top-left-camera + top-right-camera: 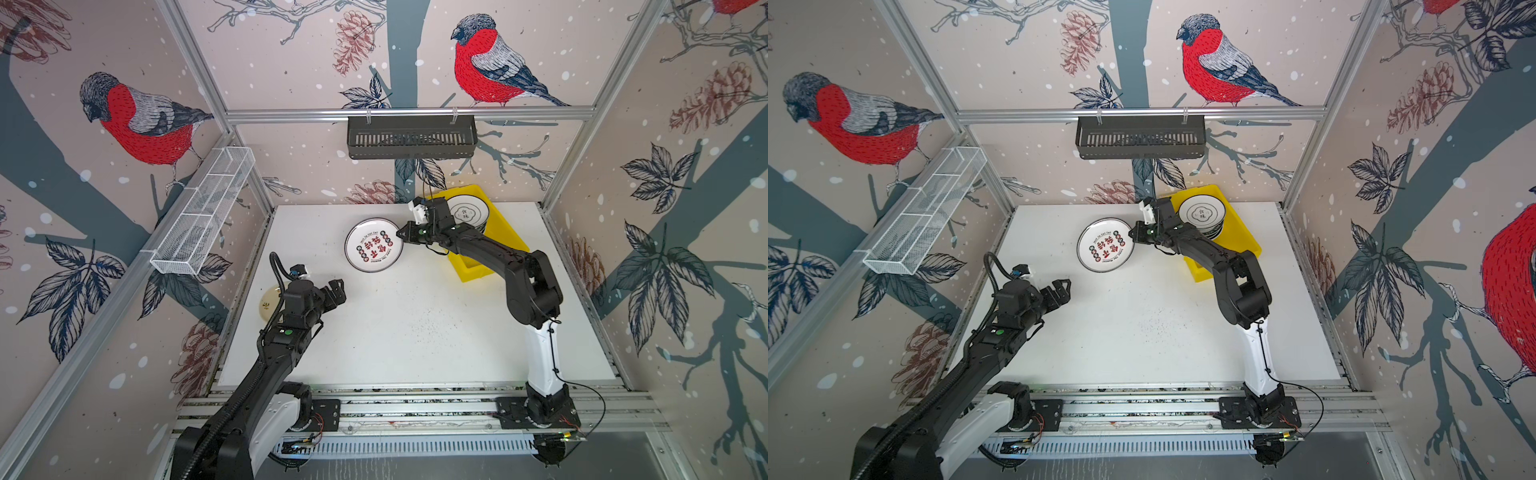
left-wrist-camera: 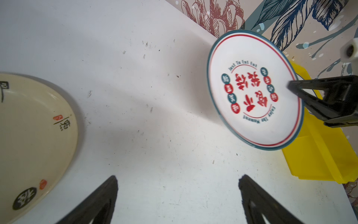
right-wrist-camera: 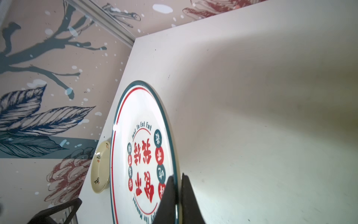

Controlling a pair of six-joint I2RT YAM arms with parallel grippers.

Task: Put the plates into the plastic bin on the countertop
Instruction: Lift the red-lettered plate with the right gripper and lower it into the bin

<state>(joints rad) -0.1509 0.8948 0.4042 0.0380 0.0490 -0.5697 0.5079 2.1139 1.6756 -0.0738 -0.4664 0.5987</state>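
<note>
Between right gripper (image 3: 177, 177) jaws, plate (image 3: 143, 155) rim

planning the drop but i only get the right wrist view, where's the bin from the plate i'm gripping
Observer: The plastic bin stands at the back right of the countertop. It is just right of the red-lettered plate that your right pincer pinches by the rim.
Operator: anything in it
Observer: Yes, a stack of white plates with dark rims fills the far end. The near end looks bare, though your arm hides part of it.
Operator: and the left pincer
Observer: The left pincer is open and holds nothing. It is over the countertop beside the cream plate.
</note>
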